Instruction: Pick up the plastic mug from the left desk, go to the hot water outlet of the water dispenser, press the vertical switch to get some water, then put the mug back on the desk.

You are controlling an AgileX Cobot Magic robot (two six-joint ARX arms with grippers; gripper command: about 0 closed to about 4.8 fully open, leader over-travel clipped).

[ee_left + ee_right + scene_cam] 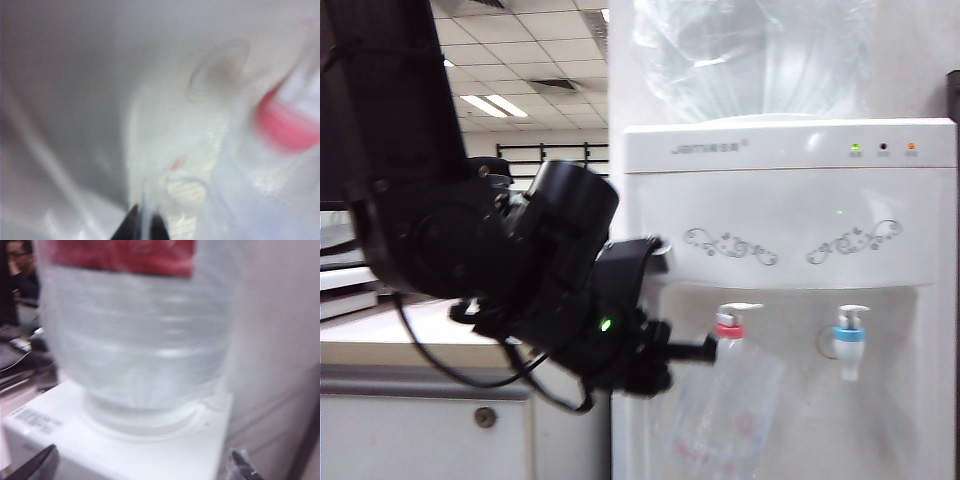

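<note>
The clear plastic mug (732, 405) hangs, slightly tilted and blurred, right under the hot water outlet (728, 326) with its red collar, on the white water dispenser (790, 190). The small white vertical switch (740, 308) tops that tap. My left gripper (706, 348) reaches in from the left and is shut on the mug at its upper edge. In the left wrist view its dark fingertips (132, 226) pinch the mug's thin clear wall (192, 197), with the red collar (287, 125) close beyond. My right gripper (137, 466) stands open, facing the dispenser's top (150, 450), holding nothing.
A blue-collared tap (850, 338) sits to the right of the red one. The big clear bottle (140, 340) stands on the dispenser. The left desk (380, 345) with its white drawer front and keyhole (485, 416) lies behind my left arm.
</note>
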